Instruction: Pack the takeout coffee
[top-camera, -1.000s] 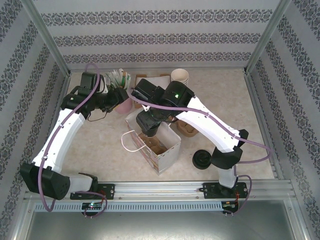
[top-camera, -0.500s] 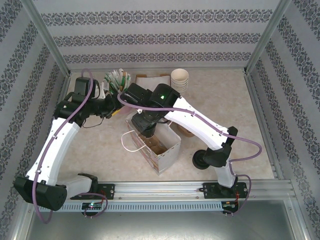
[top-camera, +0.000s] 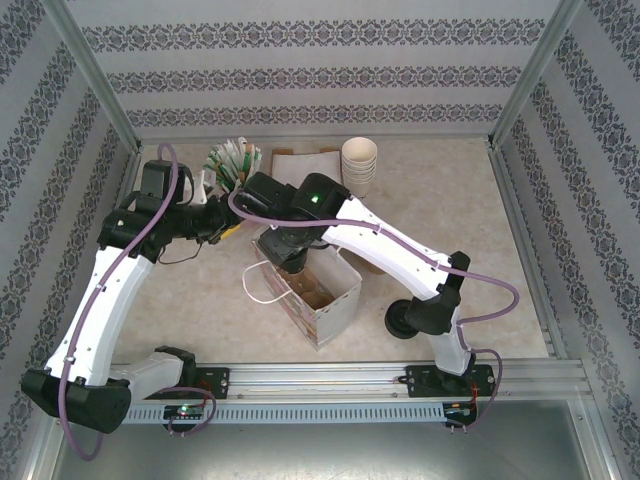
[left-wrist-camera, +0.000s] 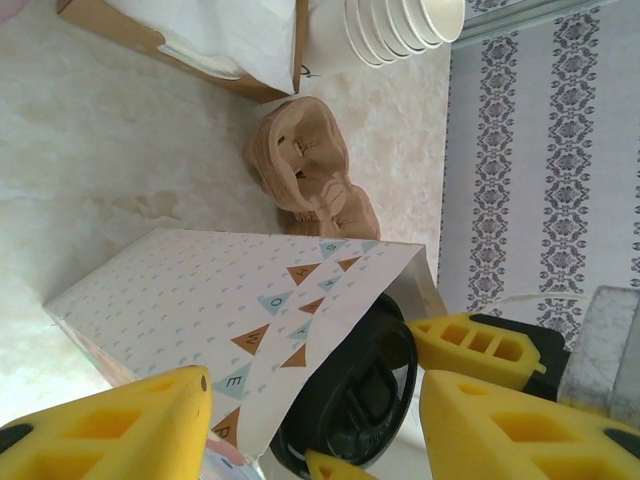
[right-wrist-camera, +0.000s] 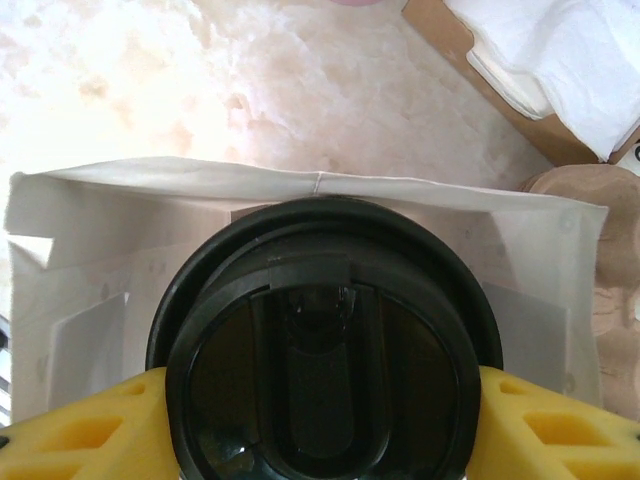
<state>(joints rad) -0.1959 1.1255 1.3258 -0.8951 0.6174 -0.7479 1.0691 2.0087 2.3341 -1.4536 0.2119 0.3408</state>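
Over the last second the right arm slid slightly toward the far-left corner of the paper bag (top-camera: 335, 305), and the left arm drew off to the bag's left. So the bag mouth looks freed for the drop, though packing isn't done yet. The right gripper (right-wrist-camera: 320, 400) is clamped on both sides of the takeout coffee (right-wrist-camera: 320, 330), which hangs in the bag's open top, apparently partly inside already. The left gripper (left-wrist-camera: 315, 420) stands well apart just left of the bag, gripping nothing I can see, with the bag's rim showing in the gap. The lid is glossy black plastic, round, with a raised rim and a sunken sip channel. The bag is thin white paper, boxy, printed with small bunting triangles, and has a white cord handle (top-camera: 258, 285). The pads are yellow with a cut-out lattice. Beyond the bag are a lumpy brown pulp carrier (left-wrist-camera: 300, 165) and stacked cream cups (top-camera: 358, 160), and right of it loose black lids (top-camera: 403, 318).
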